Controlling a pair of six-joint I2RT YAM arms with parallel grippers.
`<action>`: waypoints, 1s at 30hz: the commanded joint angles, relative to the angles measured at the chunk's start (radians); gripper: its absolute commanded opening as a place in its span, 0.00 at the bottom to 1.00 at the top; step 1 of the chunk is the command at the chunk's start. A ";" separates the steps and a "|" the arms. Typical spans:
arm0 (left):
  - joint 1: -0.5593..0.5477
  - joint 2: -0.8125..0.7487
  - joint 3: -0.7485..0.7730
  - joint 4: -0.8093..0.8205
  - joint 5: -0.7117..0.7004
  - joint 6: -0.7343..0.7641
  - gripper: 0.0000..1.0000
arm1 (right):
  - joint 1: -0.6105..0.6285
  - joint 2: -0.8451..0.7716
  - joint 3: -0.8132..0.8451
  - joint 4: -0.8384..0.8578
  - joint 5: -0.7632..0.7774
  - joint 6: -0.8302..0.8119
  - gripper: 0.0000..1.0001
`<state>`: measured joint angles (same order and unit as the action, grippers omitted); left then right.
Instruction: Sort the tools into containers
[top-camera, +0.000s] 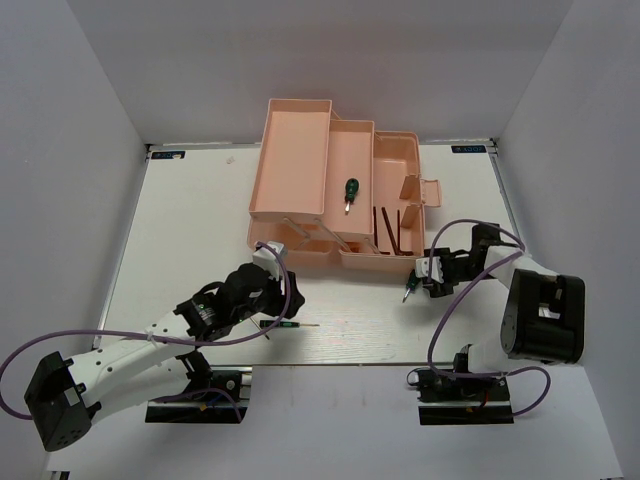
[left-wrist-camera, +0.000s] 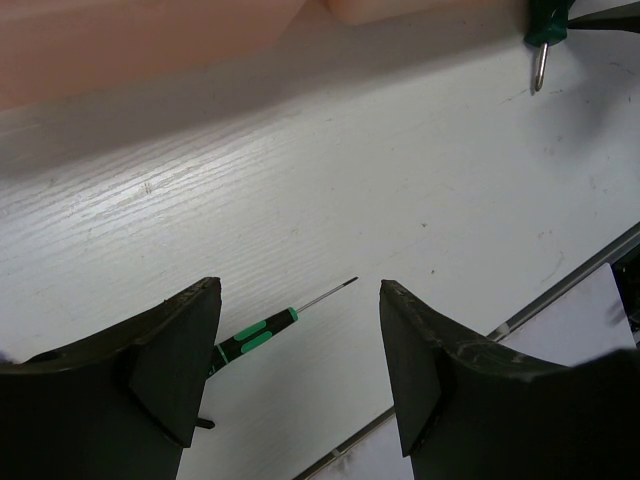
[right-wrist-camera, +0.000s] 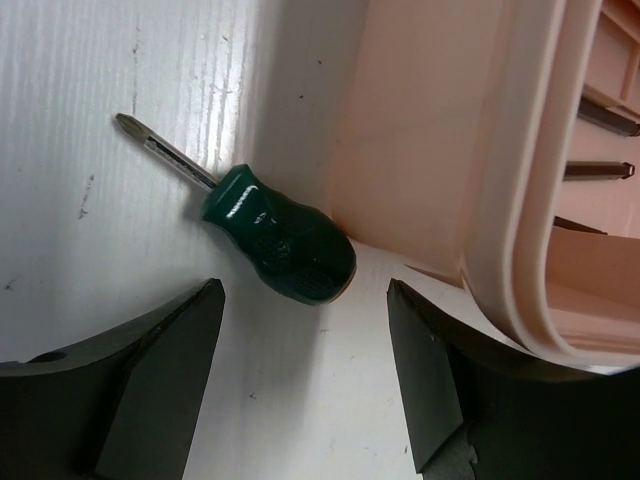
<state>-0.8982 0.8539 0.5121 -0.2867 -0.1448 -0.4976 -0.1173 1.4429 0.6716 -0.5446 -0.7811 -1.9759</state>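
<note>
The salmon-pink toolbox (top-camera: 300, 160) stands open at the far middle of the table, its trays fanned out. One stubby green-handled screwdriver (top-camera: 350, 190) lies in the middle tray. Dark thin tools (top-camera: 386, 230) lie in the right tray and also show in the right wrist view (right-wrist-camera: 600, 170). My left gripper (top-camera: 278, 308) is open above the slim black precision screwdriver (left-wrist-camera: 255, 338), which lies on the table by the left finger. My right gripper (right-wrist-camera: 302, 300) is open just behind the second green-handled screwdriver (right-wrist-camera: 280, 245), which lies against the toolbox wall (right-wrist-camera: 440, 150). No blue-handled screwdriver is in view.
The white table (top-camera: 200, 230) has a raised rim; grey walls close it in on three sides. Its near edge (left-wrist-camera: 560, 285) runs just behind my left fingers. The toolbox's side latch (top-camera: 420, 190) sticks out toward my right arm.
</note>
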 joint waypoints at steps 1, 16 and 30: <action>0.002 -0.003 0.002 0.015 0.010 -0.002 0.75 | 0.021 0.055 0.091 -0.049 -0.021 -0.150 0.72; 0.002 -0.012 -0.007 0.015 0.010 -0.002 0.75 | 0.074 0.048 0.022 -0.178 0.016 -0.199 0.67; 0.002 -0.058 -0.017 -0.006 0.019 -0.012 0.75 | 0.074 -0.022 -0.009 -0.351 0.126 -0.310 0.63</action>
<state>-0.8982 0.8276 0.5072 -0.2848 -0.1379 -0.4992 -0.0452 1.4586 0.6857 -0.7975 -0.6998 -1.9793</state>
